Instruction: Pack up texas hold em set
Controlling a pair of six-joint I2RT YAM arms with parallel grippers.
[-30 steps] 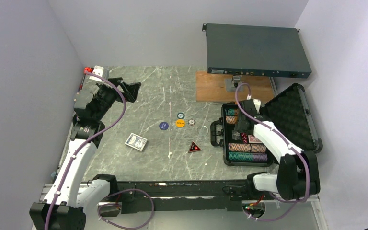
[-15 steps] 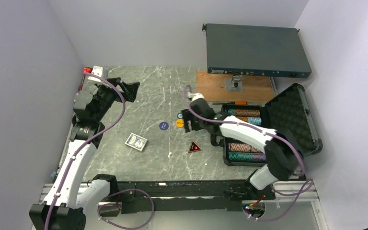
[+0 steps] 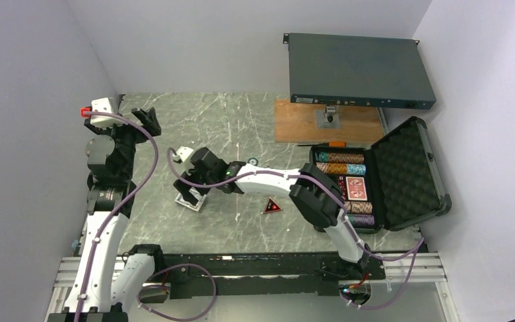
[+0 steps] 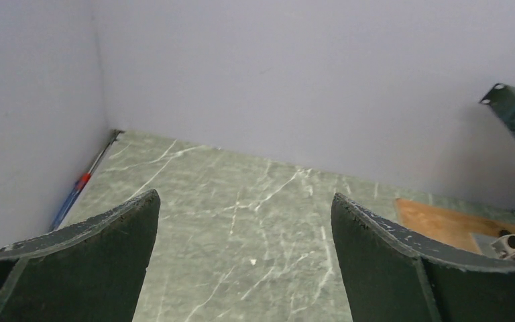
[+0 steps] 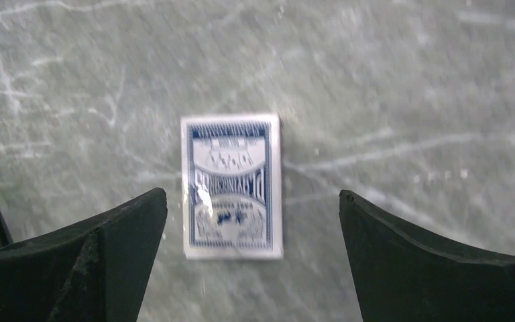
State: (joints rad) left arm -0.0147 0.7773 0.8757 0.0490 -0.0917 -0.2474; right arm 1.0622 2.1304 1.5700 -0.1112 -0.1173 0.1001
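Observation:
The black foam-lined case [image 3: 402, 168] lies open at the right, holding striped chip rows [image 3: 340, 163] and a red card deck [image 3: 355, 188]. A blue card deck [image 3: 189, 201] [image 5: 233, 186] lies flat on the marble table. My right gripper [image 3: 192, 189] [image 5: 251, 196] hangs open just above it, one finger on each side, not touching. The red triangle [image 3: 272, 206] lies on the table under the right arm. A teal button [image 3: 251, 161] peeks out behind that arm. My left gripper [image 3: 149, 119] [image 4: 245, 198] is open and empty at the far left, pointing at the back wall.
A large dark rack-mount box [image 3: 359, 70] sits at the back right over a wooden board [image 3: 305, 127]. The right arm stretches across the middle of the table from the case side. Walls close in the left, back and right.
My right arm swung left from the case, over the buttons, to above the blue deck, its jaws opening wider. The left arm drew back towards the left wall.

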